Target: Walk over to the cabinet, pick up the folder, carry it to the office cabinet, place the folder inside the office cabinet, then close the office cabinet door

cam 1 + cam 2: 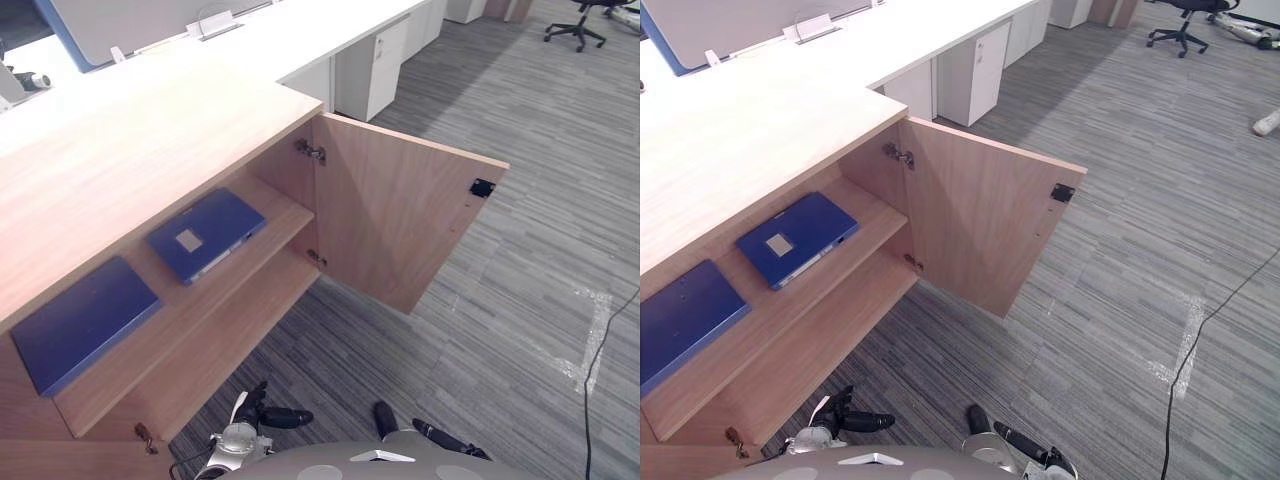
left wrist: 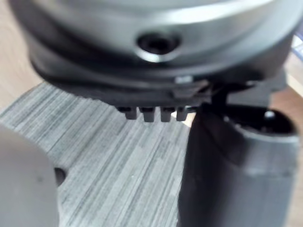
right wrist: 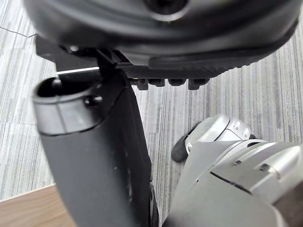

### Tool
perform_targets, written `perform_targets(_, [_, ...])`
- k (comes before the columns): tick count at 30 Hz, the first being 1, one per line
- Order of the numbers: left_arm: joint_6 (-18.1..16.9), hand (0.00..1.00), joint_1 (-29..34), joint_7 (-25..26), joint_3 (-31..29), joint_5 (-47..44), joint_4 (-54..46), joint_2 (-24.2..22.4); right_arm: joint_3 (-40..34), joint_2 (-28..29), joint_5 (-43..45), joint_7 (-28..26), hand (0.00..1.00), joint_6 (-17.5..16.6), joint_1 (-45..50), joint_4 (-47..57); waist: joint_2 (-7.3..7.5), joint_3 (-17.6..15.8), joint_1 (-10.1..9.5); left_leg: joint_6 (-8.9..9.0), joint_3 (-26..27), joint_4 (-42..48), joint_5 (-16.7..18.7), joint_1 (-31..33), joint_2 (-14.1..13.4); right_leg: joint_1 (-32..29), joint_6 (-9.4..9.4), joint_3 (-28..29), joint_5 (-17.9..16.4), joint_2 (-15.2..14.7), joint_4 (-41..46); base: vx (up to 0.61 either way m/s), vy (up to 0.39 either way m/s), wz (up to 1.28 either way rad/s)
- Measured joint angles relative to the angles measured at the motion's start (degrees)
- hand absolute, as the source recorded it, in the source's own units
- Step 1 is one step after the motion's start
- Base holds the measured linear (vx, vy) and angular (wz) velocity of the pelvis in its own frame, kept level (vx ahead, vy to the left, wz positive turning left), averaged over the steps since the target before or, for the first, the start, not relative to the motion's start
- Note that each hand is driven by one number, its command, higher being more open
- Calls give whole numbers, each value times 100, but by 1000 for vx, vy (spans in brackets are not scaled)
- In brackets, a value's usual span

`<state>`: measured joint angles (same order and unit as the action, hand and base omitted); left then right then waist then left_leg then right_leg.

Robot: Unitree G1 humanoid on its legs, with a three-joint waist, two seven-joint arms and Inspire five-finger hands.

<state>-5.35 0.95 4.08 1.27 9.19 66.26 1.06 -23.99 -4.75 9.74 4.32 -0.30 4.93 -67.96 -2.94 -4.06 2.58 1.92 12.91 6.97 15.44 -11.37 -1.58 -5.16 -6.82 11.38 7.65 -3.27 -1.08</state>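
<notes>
Carpeted office, folder (image 1: 205, 235) looks shelved in the office cabinet (image 1: 240, 310), left hand (image 1: 280, 417) and right hand (image 1: 440, 438) hang loose and empty, so I reckon pushing the open door (image 1: 400, 215) shut is next.

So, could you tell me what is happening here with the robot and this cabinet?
The robot stands facing the office cabinet, whose door is swung wide open. Two blue folders lie flat on its upper shelf, a labelled folder and a plain folder beside it. The left robot hand and right robot hand hang low, open and holding nothing.
</notes>
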Motion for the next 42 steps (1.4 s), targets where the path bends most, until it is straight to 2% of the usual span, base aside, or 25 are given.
perform_targets(2, [11, 100, -28, -17, 77, -1, -29, 9, 129, -12, -2, 4, 100, 5, -2, 84, 16, -37, -42, -20, 328, 56, 120, -16, -45, -207, 22, -102, 17, 103, 216, -158, -48, -72])
perform_targets(3, [14, 100, -28, -57, 116, -2, -85, 14, 147, -13, -3, 7, 100, 10, -24, 162, -20, -103, -76, -35, 610, 129, 185, -10, -136, -295, 486, -648, -92, 106, 273, -169, -81, -89])
perform_targets(4, [22, 100, -36, -69, 193, -2, -146, -13, 67, -12, 9, 11, 100, 37, -69, 274, -87, -191, -65, -35, 825, 190, 185, -4, -239, -411, 1014, -1722, -514, -104, 560, -145, -72, -89])
perform_targets(5, [23, 100, -30, -76, 269, -11, -183, -15, 14, -15, 15, 30, 100, 27, -77, 317, -187, -233, -63, -27, 935, 188, 189, -10, -313, -510, 1118, -2212, -634, -195, 814, -66, -39, -86])
perform_targets(6, [35, 100, -26, -84, 318, -25, -213, -5, -80, -17, 18, 86, 100, -2, -72, 366, -198, -245, -52, -20, 1144, 222, 188, -26, -407, -683, 1261, -2928, -730, -429, 1453, 42, -43, -78])
perform_targets(7, [50, 100, -18, -103, 398, -10, -221, 48, -140, -4, 13, 113, 100, -1, -12, 372, -110, -233, -53, -16, 1269, 314, 189, -70, -426, -643, 1385, -3429, -799, -632, 1904, 86, -65, -76])
perform_targets(8, [48, 100, -27, -110, 480, -7, -232, 106, -137, 22, -8, 113, 100, 7, 50, 355, -39, -229, -62, 3, 1317, 386, 201, -95, -387, -574, 1294, -3591, -854, -672, 1906, 107, -109, -85])
perform_targets(9, [41, 100, -70, -114, 482, -2, -225, 174, -112, 18, -40, 96, 100, 43, 41, 322, 56, -229, -89, -9, 1323, 608, 200, -34, -354, -551, 1101, -3557, -717, -557, 1807, 28, -138, -96])
perform_targets(10, [37, 100, -69, -114, 489, -2, -164, 187, -12, 11, -53, 73, 100, 39, 0, 238, 118, -219, -86, -273, 1069, 582, 266, 139, -263, -513, 1026, -3301, -407, -415, 1311, -34, -122, -107])
perform_targets(11, [33, 100, -62, -121, 510, -3, -158, 180, -15, -3, -64, 67, 100, 65, -71, 158, 50, -178, -105, -288, 893, 369, 156, 230, -205, -507, 933, -3213, -158, -270, 967, -146, -119, -100])
perform_targets(12, [36, 100, -45, -129, 551, -1, -152, 105, -135, -131, -125, 8, 100, 147, -229, 67, -124, -91, -106, -126, 1060, 198, 67, 375, -372, -696, 1050, -3402, -387, -264, 1056, -97, -113, -72])
perform_targets(13, [65, 100, -51, -122, 561, -23, -150, 119, -458, -140, -64, 9, 100, 167, -272, 57, -82, -124, -60, -67, 1155, 187, 11, 484, -386, -1046, 1067, -3806, -1026, -735, 2236, -66, -103, -43])
perform_targets(14, [83, 100, -57, -120, 563, -42, -151, 122, -545, -154, -29, 4, 100, 133, -248, 68, -98, -118, -45, -19, 1166, 170, -18, 491, -417, -1073, 1003, -3936, -1227, -944, 2611, 114, -141, -7])
perform_targets(15, [87, 100, -57, -89, 564, -57, -154, 147, -572, -166, -46, 10, 100, 110, -188, 60, -58, -100, -58, 97, 1179, 168, -85, 471, -507, -957, 870, -4007, -1266, -1170, 2752, 124, -139, -8])
perform_targets(16, [88, 100, -61, -74, 560, -59, -152, 213, -495, -157, -67, 9, 100, 118, -164, 59, 11, -94, -79, 154, 1195, 165, -125, 472, -531, -847, 733, -3950, -1163, -1240, 2589, 183, -280, -26])
perform_targets(17, [80, 100, -74, -41, 563, -57, -151, 403, -293, -71, -210, 0, 100, 154, -191, 7, 287, -31, -119, 261, 1227, 154, -191, 477, -584, -649, 299, -3780, -1231, -1127, 2163, 124, -335, -37])
perform_targets(18, [87, 100, -95, -25, 520, -59, -91, 469, -208, 4, -263, -22, 100, 182, -234, -27, 289, -38, -122, 353, 1253, 67, -316, 448, -725, -548, 379, -3796, -1204, -880, 1876, 109, -334, -32])
perform_targets(20, [93, 100, -103, -3, 453, -59, -48, 401, -114, 32, -251, -45, 100, 198, -245, -119, 288, -49, -85, 407, 1256, 53, -544, 388, -831, -321, 454, -3840, -1136, -648, 1498, 83, -247, -12])
perform_targets(23, [62, 100, -94, 89, 450, -31, -62, 275, -83, 31, -227, -51, 100, 202, -219, -206, 296, -27, -85, 504, 1240, 25, -846, 282, -1009, 210, 513, -3897, -833, -277, 606, 42, -166, -3])
perform_targets(27, [67, 100, -91, 101, 447, -31, -93, 288, -18, 26, -222, -43, 100, 189, -228, -217, 298, -28, -98, 535, 1187, -72, -873, 287, -1059, 410, 561, -3943, -581, -63, 45, -24, -36, 1])
perform_targets(30, [68, 100, -79, 131, 451, 21, -95, 296, 2, 26, -188, -4, 100, 153, -230, -214, 300, -25, -101, 536, 1180, -128, -873, 269, -980, 549, 521, -3951, -392, -44, -290, -19, 79, 3])
perform_targets(36, [67, 100, -47, 142, 429, 22, -119, 421, 95, 24, 833, -23, 100, -27, -303, -133, 321, -8, -114, 536, 1170, -144, -865, 165, -759, 645, 400, -3900, -287, -245, -341, -14, 146, -1])
perform_targets(39, [70, 100, -13, 121, 212, 22, -126, 441, -792, -193, 842, -34, 100, 55, -480, -226, 303, -4, -106, 455, 1084, -110, -804, 135, -673, 699, 326, -3926, -238, -377, -341, -12, 182, 7])
perform_targets(41, [74, 100, 77, 100, 217, 25, -241, 481, -1577, -617, 399, -21, 100, 226, -637, -460, 253, 21, -88, 424, 983, -109, -735, 76, -587, 785, 284, -3956, -207, -387, -341, 9, 160, 14])
perform_targets(42, [68, 100, 119, 61, 225, 27, -294, 525, -2012, -1016, 120, 5, 100, 316, -834, -643, 240, 47, -82, 417, 936, -107, -729, 76, -510, 798, 253, -3960, -181, -465, -341, 22, 158, 7])
